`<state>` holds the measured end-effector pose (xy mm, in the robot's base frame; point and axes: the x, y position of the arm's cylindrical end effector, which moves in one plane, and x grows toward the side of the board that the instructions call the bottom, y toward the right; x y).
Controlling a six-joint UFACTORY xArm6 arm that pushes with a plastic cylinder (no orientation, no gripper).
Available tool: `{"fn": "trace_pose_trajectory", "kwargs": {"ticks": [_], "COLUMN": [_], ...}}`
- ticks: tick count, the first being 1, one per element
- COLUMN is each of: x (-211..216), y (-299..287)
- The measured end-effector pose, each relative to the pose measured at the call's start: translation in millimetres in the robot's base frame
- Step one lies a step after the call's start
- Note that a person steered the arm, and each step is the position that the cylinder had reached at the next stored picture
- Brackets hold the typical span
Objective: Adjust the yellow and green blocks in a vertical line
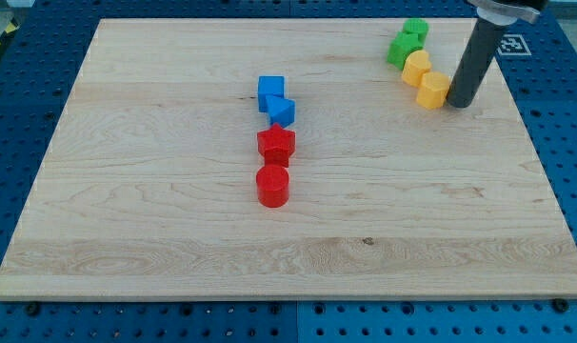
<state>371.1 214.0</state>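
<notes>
Two green blocks sit at the view's top right: a star-like one [416,31] and another [401,49] just above and right of it. Two yellow blocks follow downward: a rounded one [417,67] and a hexagonal one [432,90]. The four form a slightly slanted chain, touching one another. My tip [457,103] is at the end of the dark rod [474,59], right beside the lower yellow block on its right side, touching or nearly touching it.
Near the board's middle, a column holds a blue cube [270,92], a blue block [282,111], a red star-shaped block [276,145] and a red cylinder [272,186]. The wooden board [155,219] lies on a blue pegboard table.
</notes>
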Motion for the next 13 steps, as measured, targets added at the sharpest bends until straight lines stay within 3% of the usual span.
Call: {"fn": "trace_pose_trajectory", "kwargs": {"ticks": [3, 5, 8, 11, 13], "x": [0.0, -34.5, -42.1, -117.4, -117.1], "y": [10.1, 33.9, 34.0, 32.5, 12.1]}}
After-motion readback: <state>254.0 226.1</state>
